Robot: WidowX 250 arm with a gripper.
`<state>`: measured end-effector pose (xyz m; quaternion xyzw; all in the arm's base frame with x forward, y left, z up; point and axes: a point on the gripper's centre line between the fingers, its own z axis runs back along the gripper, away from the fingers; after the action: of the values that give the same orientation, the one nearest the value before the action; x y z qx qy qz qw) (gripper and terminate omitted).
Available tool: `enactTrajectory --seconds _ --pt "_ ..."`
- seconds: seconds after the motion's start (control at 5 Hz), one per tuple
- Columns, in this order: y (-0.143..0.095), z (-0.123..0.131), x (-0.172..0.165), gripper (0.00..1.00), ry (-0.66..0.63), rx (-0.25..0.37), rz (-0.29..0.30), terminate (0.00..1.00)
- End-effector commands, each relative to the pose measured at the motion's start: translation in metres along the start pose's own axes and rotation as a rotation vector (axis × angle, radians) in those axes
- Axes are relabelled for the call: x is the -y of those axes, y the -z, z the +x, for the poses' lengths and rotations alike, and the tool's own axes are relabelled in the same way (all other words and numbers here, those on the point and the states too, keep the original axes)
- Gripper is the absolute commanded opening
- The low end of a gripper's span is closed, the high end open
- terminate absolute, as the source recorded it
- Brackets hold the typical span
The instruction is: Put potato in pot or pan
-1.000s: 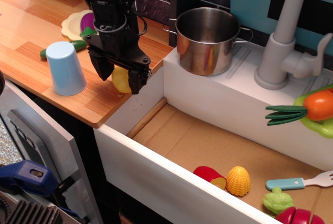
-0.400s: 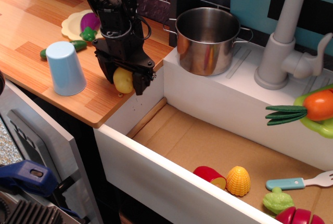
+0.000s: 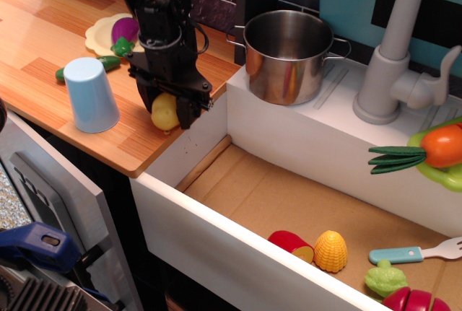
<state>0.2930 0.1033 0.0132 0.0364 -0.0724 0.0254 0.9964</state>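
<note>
Where the wooden counter (image 3: 43,44) fills the left of the view, an upturned light-blue cup (image 3: 90,94) stands near its front edge, with a small green vegetable toy (image 3: 107,63) lying just behind it. Further back sits a pale-yellow plate (image 3: 97,35) carrying a purple toy (image 3: 124,29). Just right of the cup, the black gripper (image 3: 169,111) points down over the counter's right end, its two fingers pressed against either side of the potato (image 3: 164,111), a smooth pale-yellow egg shape held close above the wood; whether it touches the surface cannot be told. Right of the arm, the steel pot (image 3: 287,55) stands upright on the white ledge at the sink's back corner, well apart from the potato, its inside showing nothing but bare metal. Below lies the white sink basin (image 3: 216,235) with a cardboard floor, where a red-and-yellow toy piece (image 3: 291,244) rests touching the ridged yellow corn (image 3: 330,250). Further right lie a blue-handled fork (image 3: 415,252), a green toy (image 3: 385,280) and a red sliced piece (image 3: 415,301). The grey faucet (image 3: 397,51) rises behind, and a carrot (image 3: 429,149) sits on a green dish at the right edge.
</note>
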Motion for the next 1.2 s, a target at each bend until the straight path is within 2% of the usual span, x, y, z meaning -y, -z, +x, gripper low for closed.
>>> enactTrajectory --seconds 0.0,0.2,0.4,0.6,0.8,1.0 --pt "-0.067 0.037 -0.007 0.0 0.032 0.101 0.086 0.0" --pt "-0.088 0.046 0.003 0.0 0.058 0.141 0.092 0.0" --pt "-0.107 0.056 0.025 0.0 0.106 0.266 0.137 0.0" --pt "-0.119 0.074 0.045 0.0 0.18 0.388 0.207 0.0" --pt "-0.126 0.097 0.059 0.0 0.227 0.422 0.221 0.0" --pt "-0.122 0.121 0.068 0.0 0.276 0.444 0.19 0.0"
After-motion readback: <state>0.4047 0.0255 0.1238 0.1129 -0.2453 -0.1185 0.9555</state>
